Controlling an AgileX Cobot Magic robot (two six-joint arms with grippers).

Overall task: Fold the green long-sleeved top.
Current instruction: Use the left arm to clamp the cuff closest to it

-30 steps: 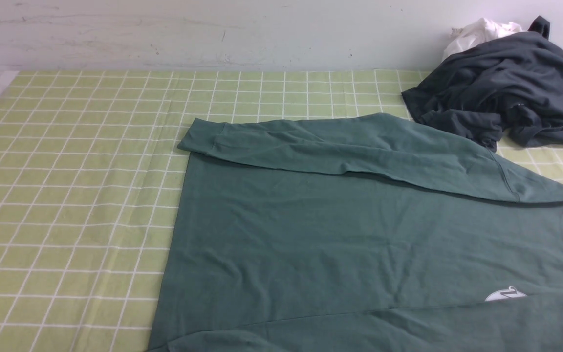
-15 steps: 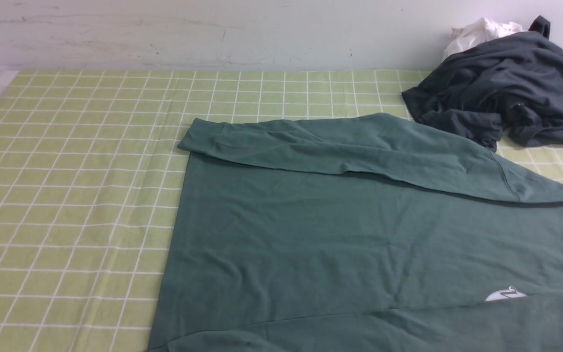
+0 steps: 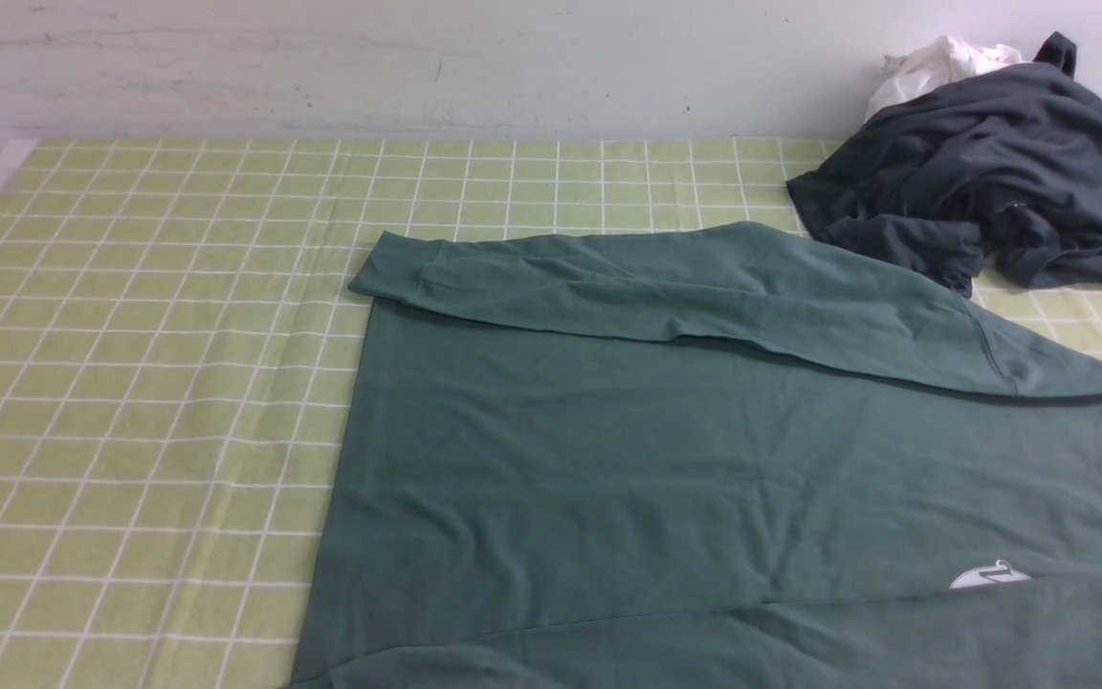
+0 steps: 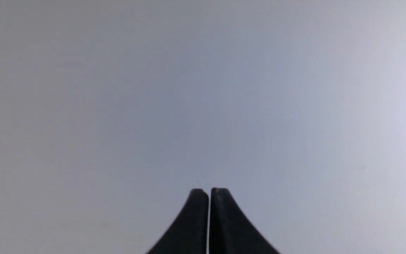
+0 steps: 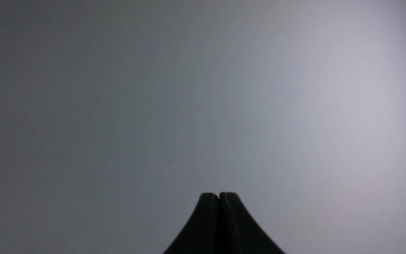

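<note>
**Grippers pressed together, large dull teal-green long-sleeved jersey top [image 3: 704, 459] lying flat**

And we look out from the front over a pale green tablecloth with a white grid [image 3: 149, 364], with the top spread across its right half and running off the near and right edges of the picture. Its straight left edge lies roughly mid-table. The far sleeve [image 3: 628, 287] is folded across the body, pointing left, and its cuff [image 3: 398, 268] reaches just past the body's far-left corner. Along the near edge, a second sleeve [image 3: 848, 636] lies over the body too. Just beyond it peeks a small white chest mark [image 3: 989, 577], partly covered by that sleeve's edge.

Over at the far right, a crumpled dark charcoal-grey garment [image 3: 991, 182] sits heaped against the pale wall [image 3: 417, 67], its near-left edge right at the top's shoulder. A small bunched white cloth [image 3: 934, 62] pokes out behind it.

Now to the wrists. The left gripper [image 4: 209, 192] shows two black fingertips side by side, only a hairline between them, nothing pinched. The right gripper [image 5: 219, 195] has its black tips squeezed together, empty as well. Both stand against a plain, pale grey blur.
</note>
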